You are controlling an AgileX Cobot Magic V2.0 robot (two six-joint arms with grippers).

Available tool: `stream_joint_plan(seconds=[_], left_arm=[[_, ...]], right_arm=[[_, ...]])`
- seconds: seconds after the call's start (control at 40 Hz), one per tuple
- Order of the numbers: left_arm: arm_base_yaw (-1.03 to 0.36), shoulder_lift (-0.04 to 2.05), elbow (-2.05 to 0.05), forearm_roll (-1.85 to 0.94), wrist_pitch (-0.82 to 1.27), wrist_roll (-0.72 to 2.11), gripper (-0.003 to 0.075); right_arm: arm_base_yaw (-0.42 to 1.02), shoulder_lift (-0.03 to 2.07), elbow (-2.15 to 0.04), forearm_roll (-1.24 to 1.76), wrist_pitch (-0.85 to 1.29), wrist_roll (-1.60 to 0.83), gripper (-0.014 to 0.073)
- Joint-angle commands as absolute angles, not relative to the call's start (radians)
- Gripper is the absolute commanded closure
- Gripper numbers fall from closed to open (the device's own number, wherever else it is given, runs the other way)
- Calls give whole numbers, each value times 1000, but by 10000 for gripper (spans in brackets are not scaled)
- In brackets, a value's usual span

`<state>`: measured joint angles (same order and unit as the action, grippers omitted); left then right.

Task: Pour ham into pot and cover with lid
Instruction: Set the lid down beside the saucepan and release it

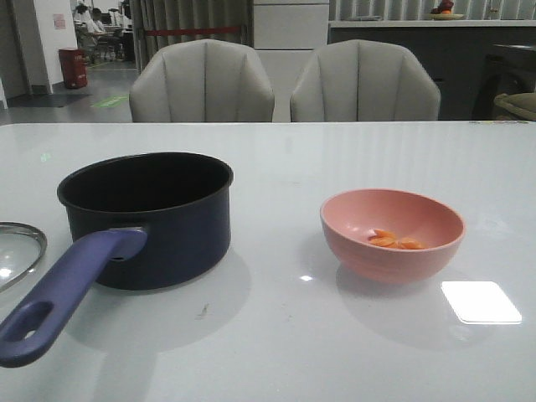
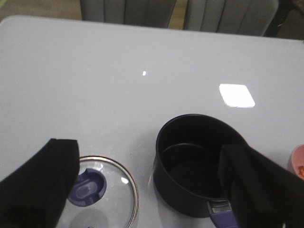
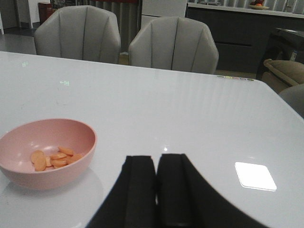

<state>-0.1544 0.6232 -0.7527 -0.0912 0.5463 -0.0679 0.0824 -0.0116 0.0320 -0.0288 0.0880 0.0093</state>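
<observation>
The ham (image 1: 395, 241) — thin, matte orange slices — lies in the smooth pink bowl (image 1: 392, 234) on the glossy white tabletop (image 1: 335, 159), so nothing is poured yet. Nearest, the glass lid (image 2: 102, 192) with its metal rim and blue knob lies flat beside the empty navy pot (image 1: 147, 218). The left gripper (image 2: 147, 190) hangs wide apart above both; the right gripper (image 3: 156, 190) is pressed closed, empty. Grey chairs (image 1: 201, 84) stand beyond.

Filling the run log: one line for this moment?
ham in pink bowl | pot empty | lid on table
</observation>
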Motion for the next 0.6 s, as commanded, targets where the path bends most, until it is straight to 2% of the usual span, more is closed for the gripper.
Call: stream_joint_plan(seconds=[0.0,0.4,0.57], left_arm=[[-200,509,-723,-79,441,-64,95],[-289,151,-441,-50,362,-64,95],[-325,47,-361,-47,248,-64,95]], right_arm=[[83,-30,22,-35,14,6,445],[83,-30,22,-35,14,6,445],[83,-30,22,-35,-11,6,445]])
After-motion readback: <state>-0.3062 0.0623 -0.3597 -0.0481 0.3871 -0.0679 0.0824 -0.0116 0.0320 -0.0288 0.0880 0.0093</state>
